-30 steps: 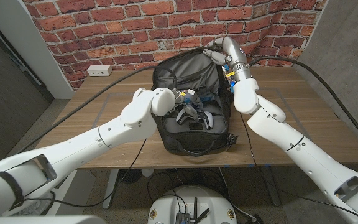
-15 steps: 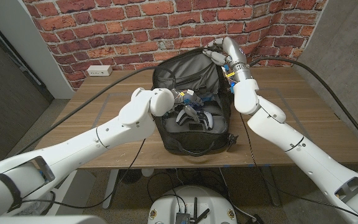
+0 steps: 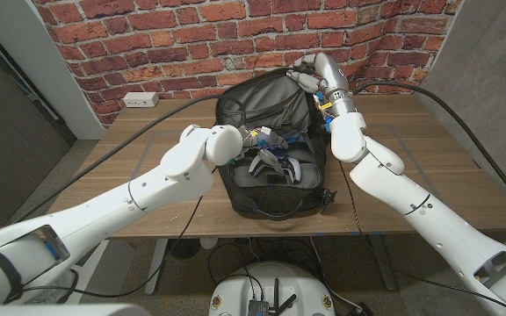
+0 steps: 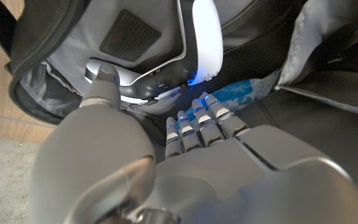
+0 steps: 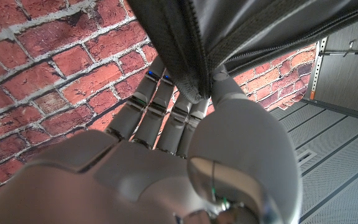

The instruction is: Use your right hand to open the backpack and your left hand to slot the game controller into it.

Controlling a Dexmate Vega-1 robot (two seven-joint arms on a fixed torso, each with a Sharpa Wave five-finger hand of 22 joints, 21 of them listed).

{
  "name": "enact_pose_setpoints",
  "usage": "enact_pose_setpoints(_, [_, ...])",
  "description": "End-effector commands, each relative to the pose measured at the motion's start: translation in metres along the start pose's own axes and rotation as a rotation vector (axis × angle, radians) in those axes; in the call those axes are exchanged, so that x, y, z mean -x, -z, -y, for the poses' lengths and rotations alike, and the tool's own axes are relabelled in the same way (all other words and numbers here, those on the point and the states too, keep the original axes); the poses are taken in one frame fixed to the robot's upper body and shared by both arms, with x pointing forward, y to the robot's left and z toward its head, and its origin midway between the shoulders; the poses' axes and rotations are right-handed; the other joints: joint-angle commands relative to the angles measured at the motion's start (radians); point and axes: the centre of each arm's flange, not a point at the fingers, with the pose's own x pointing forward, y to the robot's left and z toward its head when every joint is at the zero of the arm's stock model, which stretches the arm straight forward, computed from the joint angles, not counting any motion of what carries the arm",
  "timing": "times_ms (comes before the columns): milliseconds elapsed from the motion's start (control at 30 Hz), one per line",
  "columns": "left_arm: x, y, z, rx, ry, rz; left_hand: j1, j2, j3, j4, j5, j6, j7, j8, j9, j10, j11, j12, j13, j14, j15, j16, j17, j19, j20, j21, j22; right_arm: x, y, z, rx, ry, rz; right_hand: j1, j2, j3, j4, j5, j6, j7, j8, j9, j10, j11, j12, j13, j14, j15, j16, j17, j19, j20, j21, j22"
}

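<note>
A black backpack [image 3: 271,200] lies open on the wooden table. My right hand [image 3: 308,75] grips the edge of its raised flap [image 5: 241,31] at the far end, pinching the zipper rim between thumb and fingers [image 5: 166,106]. The white-and-black game controller [image 3: 276,167] lies inside the opening, against the grey lining [image 4: 61,56]. My left hand [image 3: 260,140] hovers just over it, fingers curled [image 4: 197,121]. Its thumb tip touches the controller [image 4: 201,43], but the hand is not gripping it.
A blue-printed packet [image 4: 247,90] sits in the bag beside the controller. A white power strip [image 3: 139,99] lies at the table's far left by the brick wall. Thick black cables [image 3: 429,92] cross the far right. Bare tabletop [image 3: 411,154] flanks the bag.
My left hand has opened wider but barely moved, and the controller lies in about the same place inside the bag. The right hand keeps the flap up, unmoved.
</note>
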Motion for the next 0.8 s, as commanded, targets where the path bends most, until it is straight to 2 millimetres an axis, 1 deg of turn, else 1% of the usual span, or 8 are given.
enact_pose_setpoints(33, [0.011, -0.001, -0.001, 0.025, -0.002, 0.035, -0.009, 0.003, -0.004, 0.002, 0.005, 0.006, 0.003, 0.009, 0.002, 0.003, 0.004, 0.007, 0.001, -0.005, -0.072, 0.003, 0.003, -0.004, -0.094, -0.002, 0.004, 0.001, 0.000, -0.001, -0.001, 0.002, -0.007, 0.007, 0.015, 0.003, 0.005, 0.003, 0.009, -0.004, 0.001, 0.003, 0.009, 0.001, -0.003, 0.004, 0.011, -0.125, -0.003, 0.005, -0.009, -0.125, 0.005, 0.001])
enact_pose_setpoints(300, [0.018, 0.000, -0.001, 0.062, 0.009, 0.079, -0.010, 0.010, -0.001, 0.001, 0.006, 0.022, 0.006, 0.015, 0.002, 0.008, 0.002, 0.011, 0.001, 0.000, -0.075, 0.007, 0.003, 0.002, -0.095, 0.002, 0.004, 0.001, -0.003, -0.004, 0.002, -0.001, -0.005, 0.006, 0.014, 0.002, 0.005, 0.003, 0.012, -0.003, 0.002, 0.004, 0.009, 0.001, -0.005, 0.006, 0.010, -0.124, -0.005, 0.006, -0.011, -0.125, 0.008, 0.001])
enact_pose_setpoints(467, [0.023, 0.001, 0.000, 0.064, 0.008, 0.078, -0.011, 0.013, 0.000, 0.001, 0.006, 0.027, 0.010, 0.016, 0.002, 0.012, 0.002, 0.012, 0.000, 0.001, -0.073, 0.008, 0.002, 0.002, -0.098, 0.003, 0.004, 0.002, -0.005, -0.005, 0.007, -0.004, -0.003, 0.007, 0.014, 0.002, 0.005, 0.003, 0.012, -0.004, 0.001, 0.004, 0.009, 0.000, -0.006, 0.006, 0.011, -0.124, -0.005, 0.006, -0.011, -0.124, 0.010, 0.001])
enact_pose_setpoints(800, [0.034, 0.008, -0.002, 0.093, 0.000, 0.121, -0.013, 0.017, 0.000, 0.000, 0.006, 0.040, 0.012, 0.019, 0.002, 0.014, 0.000, 0.014, 0.000, 0.001, -0.073, 0.008, 0.002, 0.000, -0.100, 0.003, 0.004, 0.003, -0.009, -0.004, 0.005, 0.018, -0.004, 0.008, 0.014, 0.002, 0.004, 0.003, 0.011, -0.004, 0.000, 0.004, 0.010, -0.002, -0.009, 0.006, 0.010, -0.125, -0.007, 0.008, -0.013, -0.126, 0.012, 0.001])
